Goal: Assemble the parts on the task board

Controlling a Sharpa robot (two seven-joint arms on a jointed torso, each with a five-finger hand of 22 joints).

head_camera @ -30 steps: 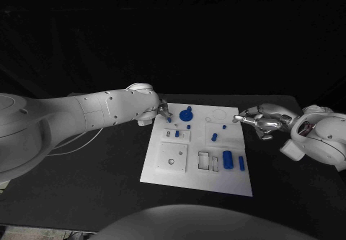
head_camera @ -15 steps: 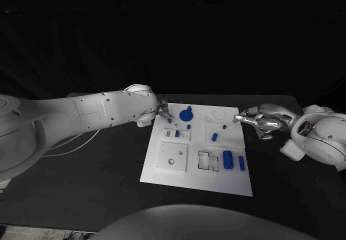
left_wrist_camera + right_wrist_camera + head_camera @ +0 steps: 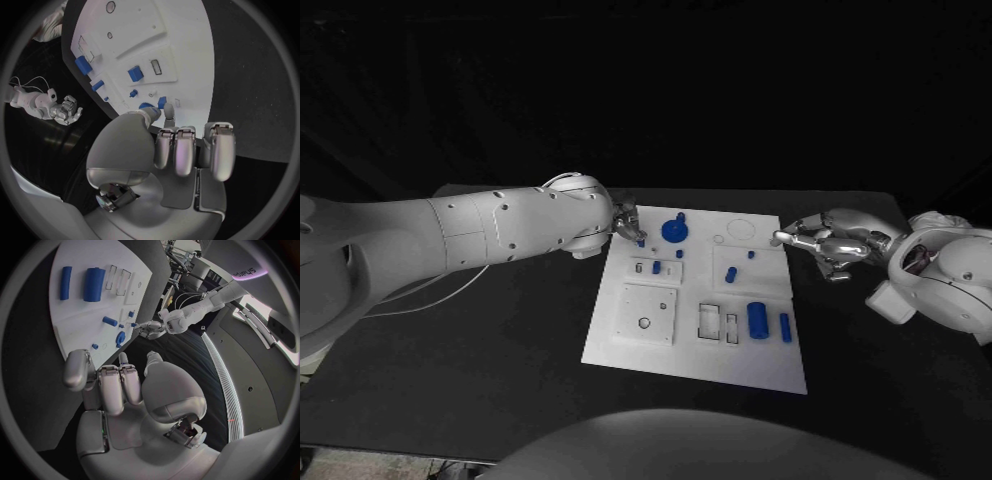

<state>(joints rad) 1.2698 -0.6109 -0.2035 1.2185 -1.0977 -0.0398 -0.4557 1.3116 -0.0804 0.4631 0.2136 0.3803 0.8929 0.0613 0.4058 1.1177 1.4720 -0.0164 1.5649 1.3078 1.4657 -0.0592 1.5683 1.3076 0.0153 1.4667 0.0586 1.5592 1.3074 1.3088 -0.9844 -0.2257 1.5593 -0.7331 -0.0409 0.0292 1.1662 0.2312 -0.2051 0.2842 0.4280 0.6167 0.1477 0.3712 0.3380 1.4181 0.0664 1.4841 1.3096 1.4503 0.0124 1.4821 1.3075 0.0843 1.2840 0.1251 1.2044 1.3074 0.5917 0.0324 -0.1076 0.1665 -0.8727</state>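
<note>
The white task board (image 3: 625, 345) lies mid-table with blue parts on it: a round knob (image 3: 675, 231), a thick cylinder (image 3: 757, 320), a slim bar (image 3: 785, 327) and several small pegs. My left hand (image 3: 626, 222) hovers over the board's far left corner. Its thumb and one fingertip pinch a small blue peg (image 3: 164, 103) while the other fingers (image 3: 187, 150) stay curled. My right hand (image 3: 822, 243) hangs just off the board's far right edge, fingers (image 3: 112, 385) curled in and holding nothing.
Two rectangular slots (image 3: 715, 322) and a raised square plate with a hole (image 3: 646, 313) sit on the board's near half. Bare black table (image 3: 473, 360) surrounds the board. The right wrist view shows the cylinder (image 3: 94, 284), the bar (image 3: 65, 279) and my left hand (image 3: 153, 329).
My left forearm has swung slightly, and its hand has risen a little. The right hand has barely moved.
</note>
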